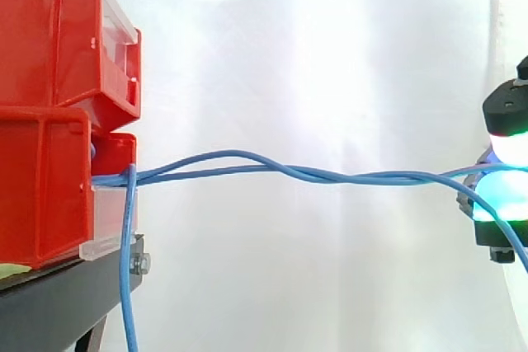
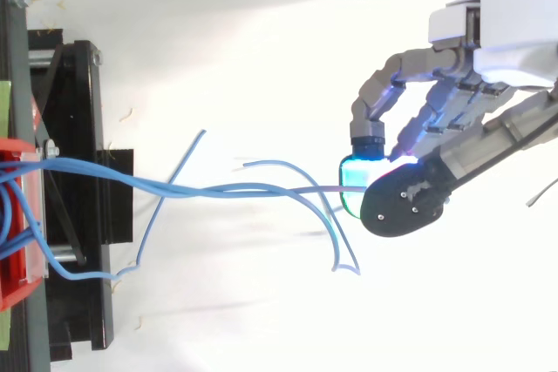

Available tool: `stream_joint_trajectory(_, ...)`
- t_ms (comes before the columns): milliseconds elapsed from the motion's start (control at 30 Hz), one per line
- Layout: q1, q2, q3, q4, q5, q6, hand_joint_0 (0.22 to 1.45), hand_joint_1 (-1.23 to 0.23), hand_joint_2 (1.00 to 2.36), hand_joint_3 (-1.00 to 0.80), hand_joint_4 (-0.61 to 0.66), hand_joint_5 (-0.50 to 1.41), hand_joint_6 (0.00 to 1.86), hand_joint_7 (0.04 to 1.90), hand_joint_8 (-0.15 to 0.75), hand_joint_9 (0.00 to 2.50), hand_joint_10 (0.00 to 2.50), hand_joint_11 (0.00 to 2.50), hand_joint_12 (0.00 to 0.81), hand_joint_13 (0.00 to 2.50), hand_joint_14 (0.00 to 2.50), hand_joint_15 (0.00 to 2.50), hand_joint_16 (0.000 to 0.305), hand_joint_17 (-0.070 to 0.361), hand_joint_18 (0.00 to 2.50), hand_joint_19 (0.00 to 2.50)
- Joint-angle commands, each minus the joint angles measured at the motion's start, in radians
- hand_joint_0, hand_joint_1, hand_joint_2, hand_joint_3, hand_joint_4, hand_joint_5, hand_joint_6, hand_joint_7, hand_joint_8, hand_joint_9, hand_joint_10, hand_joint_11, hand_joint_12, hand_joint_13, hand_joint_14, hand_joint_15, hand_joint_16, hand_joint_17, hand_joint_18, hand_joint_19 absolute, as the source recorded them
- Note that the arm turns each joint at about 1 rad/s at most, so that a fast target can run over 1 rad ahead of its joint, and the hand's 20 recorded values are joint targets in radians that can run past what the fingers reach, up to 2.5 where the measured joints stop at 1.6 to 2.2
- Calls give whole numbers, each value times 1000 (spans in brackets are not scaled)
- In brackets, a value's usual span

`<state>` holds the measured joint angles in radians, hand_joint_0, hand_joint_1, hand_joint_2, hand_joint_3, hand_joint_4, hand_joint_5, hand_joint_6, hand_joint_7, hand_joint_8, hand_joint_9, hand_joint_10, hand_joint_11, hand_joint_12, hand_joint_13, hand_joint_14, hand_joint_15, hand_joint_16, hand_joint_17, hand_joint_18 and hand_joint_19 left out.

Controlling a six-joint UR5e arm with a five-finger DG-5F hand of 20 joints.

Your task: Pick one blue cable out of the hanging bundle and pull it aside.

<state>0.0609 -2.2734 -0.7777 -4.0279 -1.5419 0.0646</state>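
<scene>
The robot's hand (image 2: 436, 119) reached in from the right. Its fingers were curled, and its glowing cyan-green fingertips (image 2: 353, 173) were pinched shut on the blue cables (image 1: 330, 175). These strands ran nearly level and loosely twisted from the hand to the lower red bin (image 1: 41, 195) on the left. I could not tell how many strands were in the pinch. From above, two loose cable ends (image 2: 327, 215) curved away just beside the fingertips, and another loose end (image 2: 179, 172) pointed up nearer the bins. One more blue cable (image 1: 128, 269) hung straight down from the front of the lower bin. An upper red bin (image 1: 49, 30) sat stacked on the lower one, both on a black stand (image 1: 49, 302). Behind everything hung a white curtain (image 1: 330, 39).
</scene>
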Motion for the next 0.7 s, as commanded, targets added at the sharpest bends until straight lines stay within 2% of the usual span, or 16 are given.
stream_joint_trajectory(0, -1, 0, 8, 4, 0, -15, 611, -848, 1015, -128, -84, -11, 854, 845, 181, 645, 0, 0, 341, 543, 12, 287, 47, 106, 544, 443)
stream_joint_trajectory(133, -6, 0, 6, 47, -7, -63, 613, -854, 1013, -119, -92, -8, 850, 851, 175, 602, 0, 0, 349, 519, 13, 281, 48, 109, 515, 427)
stream_joint_trajectory(200, -7, 0, 6, 124, -27, -85, 613, -861, 1011, -108, -95, -5, 847, 853, 179, 597, 0, 0, 357, 518, 11, 275, 50, 112, 507, 413)
stream_joint_trajectory(267, -7, 0, 5, 170, -40, -88, 613, -862, 1011, -106, -96, -4, 847, 844, 182, 596, 0, 0, 357, 517, 11, 278, 50, 113, 499, 407)
stream_joint_trajectory(300, -7, 0, 5, 170, -40, -88, 611, -863, 1011, -98, -93, -3, 847, 844, 182, 597, 0, 0, 359, 518, 11, 280, 51, 114, 498, 399)
stream_joint_trajectory(333, -9, 0, -5, 204, -43, -92, 611, -865, 1011, -95, -93, -3, 846, 846, 185, 598, 0, 0, 361, 520, 11, 274, 51, 115, 498, 398)
stream_joint_trajectory(467, -10, 0, -28, 271, -44, -97, 611, -870, 1010, -80, -86, 3, 843, 859, 193, 630, 0, 0, 368, 540, 12, 278, 52, 117, 501, 395)
stream_joint_trajectory(500, -10, 0, -49, 306, -52, -97, 611, -871, 1009, -78, -87, 3, 842, 861, 195, 636, 0, 0, 368, 545, 12, 278, 52, 117, 502, 402)
stream_joint_trajectory(567, -12, 0, -64, 328, -61, -97, 611, -875, 1008, -72, -82, 6, 840, 867, 207, 679, 0, 0, 374, 585, 12, 301, 54, 121, 524, 406)
stream_joint_trajectory(600, -13, 0, -81, 363, -80, -92, 609, -876, 1008, -67, -85, 7, 840, 864, 208, 688, 0, 0, 375, 591, 13, 300, 54, 122, 532, 414)
stream_joint_trajectory(667, -13, 0, -98, 400, -90, -92, 606, -883, 1005, -52, -83, 12, 837, 866, 218, 733, 0, 0, 384, 649, 12, 324, 56, 125, 572, 419)
